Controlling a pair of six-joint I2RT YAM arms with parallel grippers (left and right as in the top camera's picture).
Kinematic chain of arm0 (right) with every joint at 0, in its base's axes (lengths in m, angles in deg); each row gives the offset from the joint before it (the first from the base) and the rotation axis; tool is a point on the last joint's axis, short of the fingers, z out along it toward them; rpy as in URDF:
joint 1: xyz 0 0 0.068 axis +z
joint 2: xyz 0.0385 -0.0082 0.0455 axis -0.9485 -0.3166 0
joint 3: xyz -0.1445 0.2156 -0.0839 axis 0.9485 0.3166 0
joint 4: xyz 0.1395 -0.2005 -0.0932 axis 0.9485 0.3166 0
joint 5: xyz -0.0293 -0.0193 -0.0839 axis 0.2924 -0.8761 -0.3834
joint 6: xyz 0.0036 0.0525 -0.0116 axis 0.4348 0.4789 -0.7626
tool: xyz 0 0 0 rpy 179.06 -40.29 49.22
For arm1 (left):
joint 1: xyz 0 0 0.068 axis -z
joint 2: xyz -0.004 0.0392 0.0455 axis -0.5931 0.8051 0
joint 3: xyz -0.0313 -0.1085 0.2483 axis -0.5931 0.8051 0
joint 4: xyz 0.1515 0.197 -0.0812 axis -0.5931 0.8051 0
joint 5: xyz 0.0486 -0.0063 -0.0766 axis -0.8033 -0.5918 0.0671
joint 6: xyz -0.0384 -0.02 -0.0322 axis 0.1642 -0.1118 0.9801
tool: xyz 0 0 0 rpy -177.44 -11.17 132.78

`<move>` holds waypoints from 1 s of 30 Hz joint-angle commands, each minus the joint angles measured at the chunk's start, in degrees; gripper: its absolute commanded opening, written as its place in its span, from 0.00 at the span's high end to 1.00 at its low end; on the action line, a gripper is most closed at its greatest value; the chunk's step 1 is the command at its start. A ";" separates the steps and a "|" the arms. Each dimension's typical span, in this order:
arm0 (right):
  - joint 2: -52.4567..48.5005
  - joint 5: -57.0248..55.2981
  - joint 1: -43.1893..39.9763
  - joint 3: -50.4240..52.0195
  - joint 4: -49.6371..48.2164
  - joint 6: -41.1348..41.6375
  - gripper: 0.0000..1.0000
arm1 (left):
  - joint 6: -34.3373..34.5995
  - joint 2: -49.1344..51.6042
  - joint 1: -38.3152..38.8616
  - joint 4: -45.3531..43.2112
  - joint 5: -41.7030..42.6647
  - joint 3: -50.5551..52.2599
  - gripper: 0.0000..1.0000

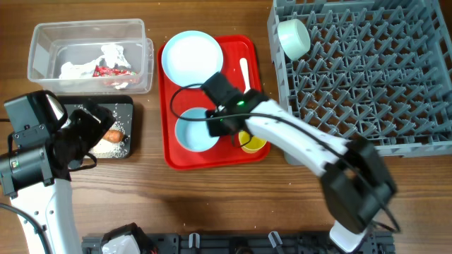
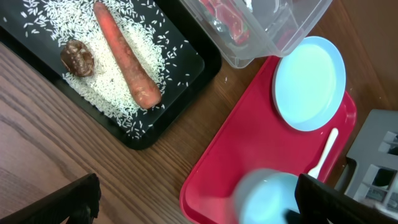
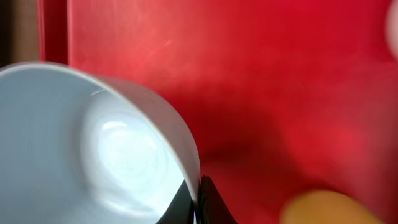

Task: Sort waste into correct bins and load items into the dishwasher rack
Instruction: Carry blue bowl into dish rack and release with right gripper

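My right gripper (image 3: pixel 198 205) is shut on the rim of a pale blue bowl (image 3: pixel 93 149), which sits over the red tray (image 1: pixel 173 152) in the overhead view (image 1: pixel 196 130). The yellow cup (image 1: pixel 253 142) stands beside it. The pale blue plate (image 1: pixel 191 56) and the white spoon (image 1: pixel 244 72) lie on the tray. Another cup (image 1: pixel 292 37) rests in the grey dishwasher rack (image 1: pixel 367 70). My left gripper (image 2: pixel 199 205) is open and empty over the black tray (image 2: pixel 186 68), which holds the carrot (image 2: pixel 127 56), rice (image 2: pixel 93 93) and brown lump (image 2: pixel 77 57). The clear tub (image 1: pixel 88 56) holds the red wrapper (image 1: pixel 113 70) and crumpled paper (image 1: pixel 74 68).
The rack fills the right back of the table. The red tray lies between the rack and the two bins. Bare wood runs along the front (image 1: pixel 212 204).
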 commanded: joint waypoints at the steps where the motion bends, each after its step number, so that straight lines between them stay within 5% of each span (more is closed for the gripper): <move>1: 9.46 -7.52 -4.96 -1.70 2.69 -2.82 0.96 | -0.90 0.07 -0.35 -0.13 0.46 -0.68 0.00; 8: 20.31 -32.13 -19.10 -1.99 8.63 -9.25 0.96 | -0.92 0.07 -0.35 -0.13 0.46 -0.68 0.00; 14: 17.94 -61.59 -21.27 -1.70 9.62 -13.53 0.96 | -0.92 0.07 -0.35 -0.13 0.46 -0.68 0.00; 23: 4.55 -69.31 -21.20 -1.70 -2.91 -40.59 0.96 | -0.90 0.07 -0.35 -0.13 0.46 -0.68 0.00; 30: 3.26 -70.40 -21.03 -1.70 -13.57 -52.15 0.96 | -0.90 0.07 -0.35 -0.11 0.46 -0.68 0.00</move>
